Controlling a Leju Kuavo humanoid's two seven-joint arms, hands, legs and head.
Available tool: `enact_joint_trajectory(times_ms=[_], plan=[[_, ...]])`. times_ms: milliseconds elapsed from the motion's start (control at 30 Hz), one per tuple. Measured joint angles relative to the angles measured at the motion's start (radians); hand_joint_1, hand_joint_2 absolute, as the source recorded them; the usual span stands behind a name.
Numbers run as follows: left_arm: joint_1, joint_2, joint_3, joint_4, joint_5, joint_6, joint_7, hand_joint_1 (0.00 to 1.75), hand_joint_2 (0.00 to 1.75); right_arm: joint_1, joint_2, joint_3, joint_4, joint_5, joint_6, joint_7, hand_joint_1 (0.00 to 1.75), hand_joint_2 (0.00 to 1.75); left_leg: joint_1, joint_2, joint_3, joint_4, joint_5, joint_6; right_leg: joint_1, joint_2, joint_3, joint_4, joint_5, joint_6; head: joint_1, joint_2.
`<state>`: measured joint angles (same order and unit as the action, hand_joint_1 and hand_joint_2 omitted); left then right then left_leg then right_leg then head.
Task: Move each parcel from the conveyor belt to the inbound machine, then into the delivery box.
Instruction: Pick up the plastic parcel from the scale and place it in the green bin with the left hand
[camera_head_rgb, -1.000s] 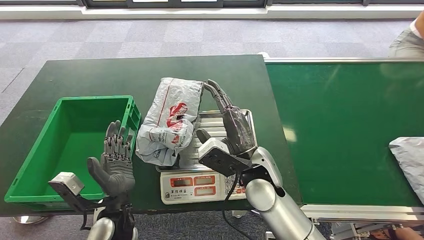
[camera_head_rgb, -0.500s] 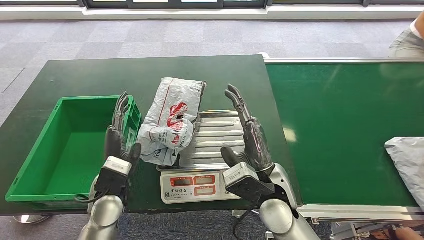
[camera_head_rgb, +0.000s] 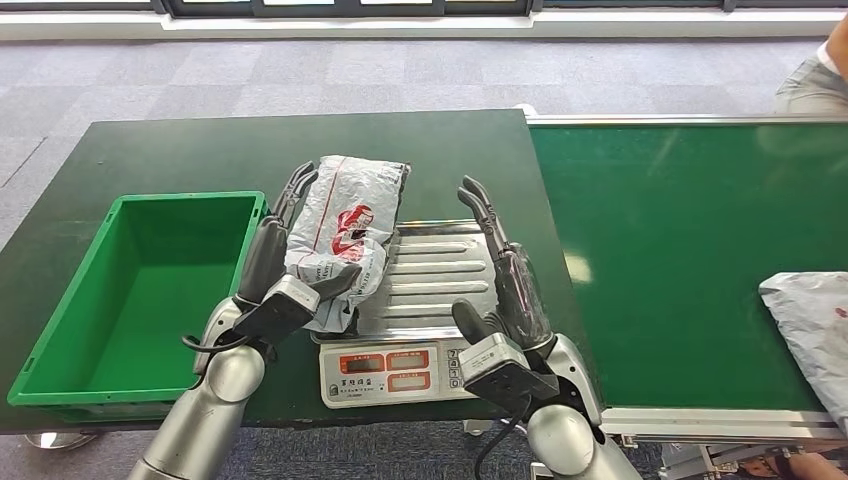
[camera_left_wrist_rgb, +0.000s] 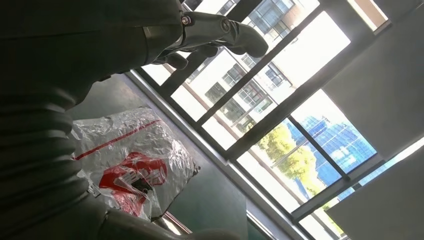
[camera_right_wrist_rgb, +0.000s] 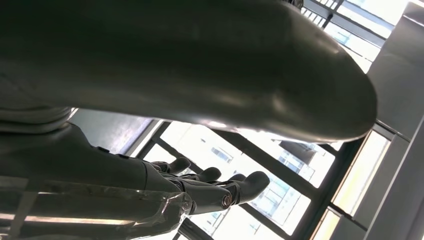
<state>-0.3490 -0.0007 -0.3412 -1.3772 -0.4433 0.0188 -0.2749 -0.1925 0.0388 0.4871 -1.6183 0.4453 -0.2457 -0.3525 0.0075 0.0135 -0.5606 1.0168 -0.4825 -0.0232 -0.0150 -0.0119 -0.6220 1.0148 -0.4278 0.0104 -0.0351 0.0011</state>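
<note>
Parcel: the white plastic parcel (camera_head_rgb: 340, 240) with red print lies half on the inbound machine (camera_head_rgb: 440, 272), a ribbed steel weighing platform with a display panel at the front, and half on the dark green table (camera_head_rgb: 180, 150), overhanging the platform's left edge.
Long axis: runs away from the robot, leaning slightly to the right at the far end.
Left hand: the left hand (camera_head_rgb: 272, 255) is at the parcel's left flank, fingers extended along its long side and seemingly touching the wrapping; it is the nearer hand. It grips nothing that I can see, though contact is hard to judge from above.
Right hand: the right hand (camera_head_rgb: 500, 268) hovers over the platform's right part, fingers straight and apart, holding nothing, with bare ribbed steel between it and the parcel.
Delivery box: the green delivery box (camera_head_rgb: 60, 300) sits just left of the left hand, so the parcel must travel leftward past that hand.
Next parcel: a second parcel (camera_head_rgb: 815, 325) lies on the conveyor belt (camera_head_rgb: 680, 240), far right.
Judgement: the left hand probably takes it, closing on the parcel's long side.
</note>
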Motion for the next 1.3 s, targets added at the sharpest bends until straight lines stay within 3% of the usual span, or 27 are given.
enact_joint_trajectory(times_ms=[133, 233, 500, 767, 1000, 1300], plan=[[-0.005, 0.004, -0.008, 0.010, -0.001, -0.003, 0.001, 0.00, 1.75, 0.001, -0.002, 0.000, -0.002, -0.002, 0.000, 0.000, 0.00, 1.75, 0.000, 0.000, 0.000, 0.000, 0.000, 0.000, 0.000, 0.000, 0.000, 0.000, 0.000, 0.000, 0.000, 0.000], [-0.036, 0.013, -0.029, 0.036, -0.007, -0.037, 0.018, 0.00, 1.75, 0.000, -0.009, 0.000, -0.002, -0.022, -0.010, -0.006, 0.00, 1.75, 0.000, -0.001, 0.000, 0.000, 0.000, 0.000, 0.000, -0.001, 0.000, 0.000, 0.000, 0.000, 0.000, 0.000], [-0.232, 0.028, -0.165, 0.277, -0.016, -0.141, 0.040, 0.00, 1.75, 0.011, -0.059, 0.000, -0.003, -0.081, -0.051, -0.038, 0.00, 1.75, 0.000, -0.001, 0.000, 0.000, 0.002, 0.001, 0.000, -0.001, 0.000, 0.000, 0.001, 0.000, 0.000, 0.000], [-0.374, 0.043, -0.315, 0.563, -0.120, -0.097, 0.096, 0.00, 1.75, 0.045, -0.089, 0.000, -0.014, -0.082, -0.053, -0.043, 0.00, 1.75, 0.000, -0.001, -0.001, 0.000, 0.002, 0.000, 0.000, -0.001, 0.000, 0.000, 0.001, 0.000, 0.000, 0.000], [-0.437, 0.043, -0.357, 0.716, -0.133, -0.094, 0.097, 0.00, 1.75, 0.046, -0.092, 0.000, -0.014, -0.085, -0.046, -0.044, 0.00, 1.75, 0.000, -0.001, -0.001, 0.000, 0.002, 0.000, 0.000, -0.001, 0.000, 0.000, 0.001, 0.000, 0.000, 0.000], [-0.463, 0.039, -0.373, 0.780, -0.138, -0.094, 0.098, 0.00, 1.75, 0.039, -0.092, 0.006, -0.014, -0.086, -0.043, -0.042, 0.00, 1.75, 0.000, -0.001, -0.001, 0.000, 0.002, 0.000, 0.000, -0.001, 0.000, 0.000, 0.001, 0.000, 0.000, 0.000]])
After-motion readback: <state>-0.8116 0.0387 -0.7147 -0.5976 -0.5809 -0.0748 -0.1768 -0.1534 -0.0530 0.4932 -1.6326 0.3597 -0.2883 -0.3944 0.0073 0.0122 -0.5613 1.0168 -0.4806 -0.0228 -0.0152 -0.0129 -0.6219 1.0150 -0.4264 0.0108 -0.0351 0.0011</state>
